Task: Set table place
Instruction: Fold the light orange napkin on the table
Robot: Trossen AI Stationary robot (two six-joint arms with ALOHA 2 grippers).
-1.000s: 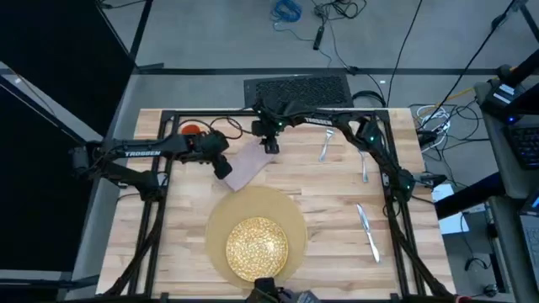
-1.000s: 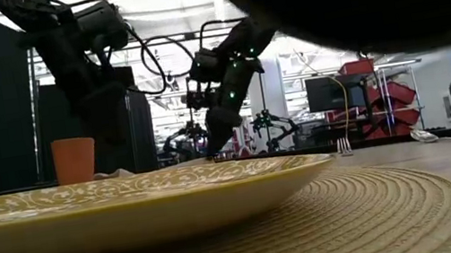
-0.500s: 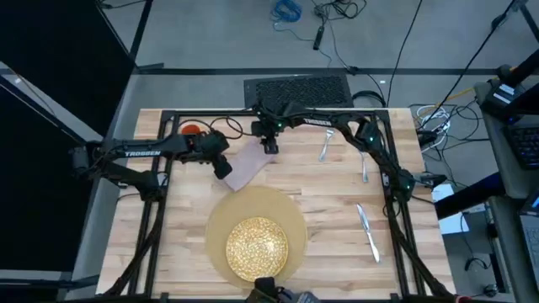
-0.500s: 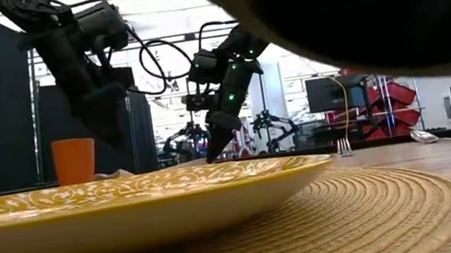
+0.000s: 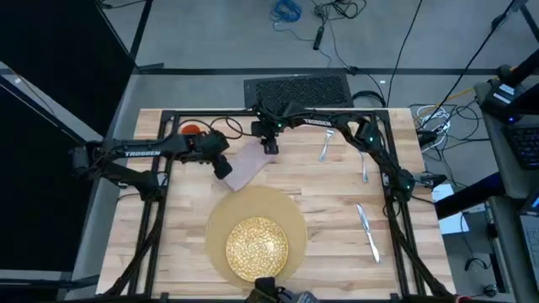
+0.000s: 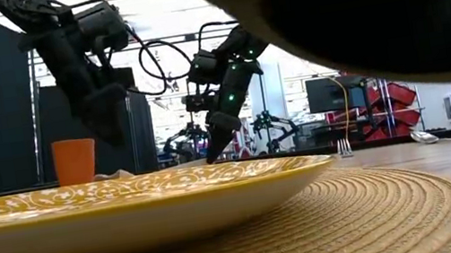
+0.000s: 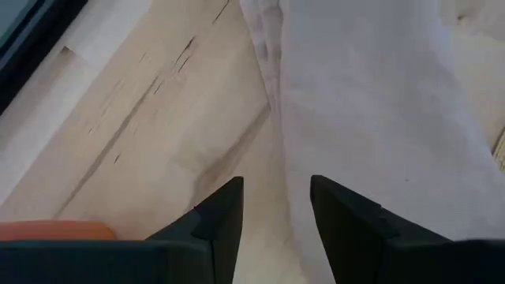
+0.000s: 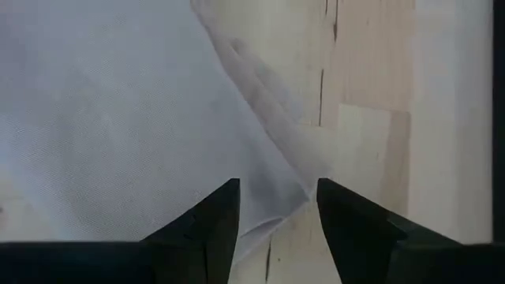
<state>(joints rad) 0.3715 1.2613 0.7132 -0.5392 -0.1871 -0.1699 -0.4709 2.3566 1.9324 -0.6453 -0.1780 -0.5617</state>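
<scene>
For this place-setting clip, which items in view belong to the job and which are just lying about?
Belongs to the job:
mat
plate
napkin, with the left pincer and right pincer both open at it
fork
spoon
knife
orange cup

Just lying about:
dark mesh pad beyond the table's far edge
blue cable on the floor

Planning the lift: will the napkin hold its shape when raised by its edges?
Probably not. The napkin is thin cloth with soft folds, so it should sag between the left hand and right hand. Likely light, and it may drag.
</scene>
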